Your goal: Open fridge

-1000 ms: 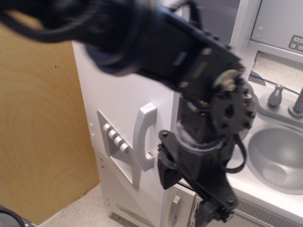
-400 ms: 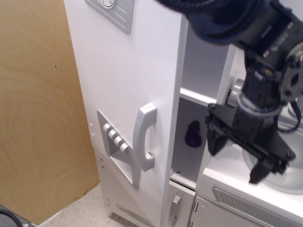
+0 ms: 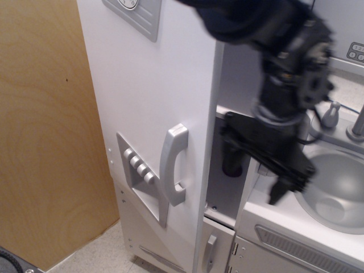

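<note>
The fridge (image 3: pixel 148 85) is the tall white cabinet at the left. Its large door stands swung open and shows a vertical handle (image 3: pixel 173 165) and a grey dispenser (image 3: pixel 139 170) with silver buttons. Behind the door's edge the inside shows, with a white shelf (image 3: pixel 223 111) and a dark purple thing (image 3: pixel 230 168) half hidden. My black gripper (image 3: pixel 254 168) is blurred and hangs in front of the opening, right of the door edge. Its fingers are spread and hold nothing. It does not touch the handle.
A silver sink (image 3: pixel 335 190) with a faucet (image 3: pixel 358 122) and a knob (image 3: pixel 330 115) lies at the right. A smaller lower door with a short handle (image 3: pixel 209 254) sits below. A wooden panel (image 3: pixel 45 142) stands left of the fridge.
My arm moved away from the door front, uncovering the open fridge, swung right over the sink, and has now shifted left toward the opening. The door has not moved since 0.4 s ago.
</note>
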### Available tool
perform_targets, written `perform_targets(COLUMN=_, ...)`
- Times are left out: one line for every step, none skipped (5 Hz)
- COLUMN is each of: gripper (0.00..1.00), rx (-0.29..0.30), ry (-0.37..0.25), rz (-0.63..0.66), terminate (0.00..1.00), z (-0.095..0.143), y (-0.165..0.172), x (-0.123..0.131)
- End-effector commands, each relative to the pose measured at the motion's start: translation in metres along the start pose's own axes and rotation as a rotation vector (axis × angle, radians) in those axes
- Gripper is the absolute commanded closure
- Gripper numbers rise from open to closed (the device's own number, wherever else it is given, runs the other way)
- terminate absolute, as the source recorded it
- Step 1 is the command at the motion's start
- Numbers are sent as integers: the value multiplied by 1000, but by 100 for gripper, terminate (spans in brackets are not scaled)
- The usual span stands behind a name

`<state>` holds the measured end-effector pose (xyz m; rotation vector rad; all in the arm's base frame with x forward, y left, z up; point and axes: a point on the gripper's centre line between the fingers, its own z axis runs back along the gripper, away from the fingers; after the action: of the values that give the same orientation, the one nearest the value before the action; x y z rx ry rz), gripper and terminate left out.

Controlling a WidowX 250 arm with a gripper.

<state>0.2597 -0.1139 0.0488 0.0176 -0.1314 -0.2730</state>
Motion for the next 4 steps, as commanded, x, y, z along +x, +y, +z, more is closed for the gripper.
perform_targets(gripper=0, rx=60, ry=-20, rz=34, terminate=0, z=33, y=39, x=-35)
perform_targets(gripper=0, rx=102, ry=0, rz=102, terminate=0, z=49, y=58, x=-60)
perform_targets(gripper=0, rx=134, ry=98, rz=169, terminate=0, z=49, y=89, x=-72)
perform_targets(gripper=0, rx=166, ry=137, rz=277, terminate=0, z=37, y=126, x=-74)
